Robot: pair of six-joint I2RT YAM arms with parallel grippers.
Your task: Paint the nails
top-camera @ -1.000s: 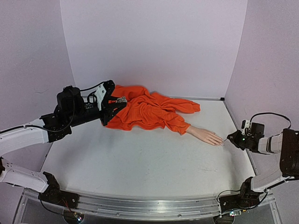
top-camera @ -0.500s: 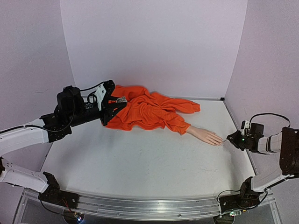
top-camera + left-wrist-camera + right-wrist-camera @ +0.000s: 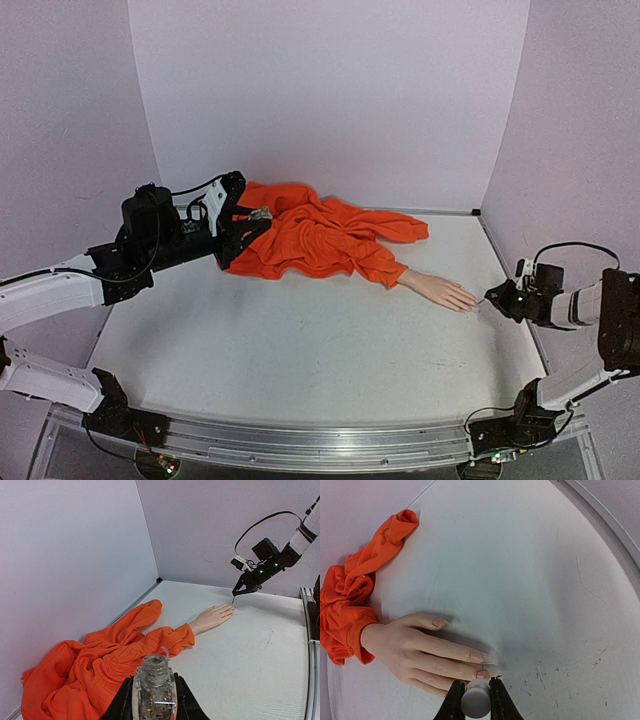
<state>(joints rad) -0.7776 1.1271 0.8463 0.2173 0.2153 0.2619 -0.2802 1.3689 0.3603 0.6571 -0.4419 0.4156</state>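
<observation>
Right gripper (image 3: 476,690) pinches brush cap (image 3: 475,706); nails (image 3: 475,657) just ahead.
Nails judged hard, slick, tiny: light strokes only, no grasp needed.

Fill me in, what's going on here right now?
The right arm's jaws are shut on a grey brush cap, its tip down at the nails of the mannequin hand lying flat on the table. The left arm's jaws hold the open clear bottle by the orange garment. Brush contact with a nail is unclear.
</observation>
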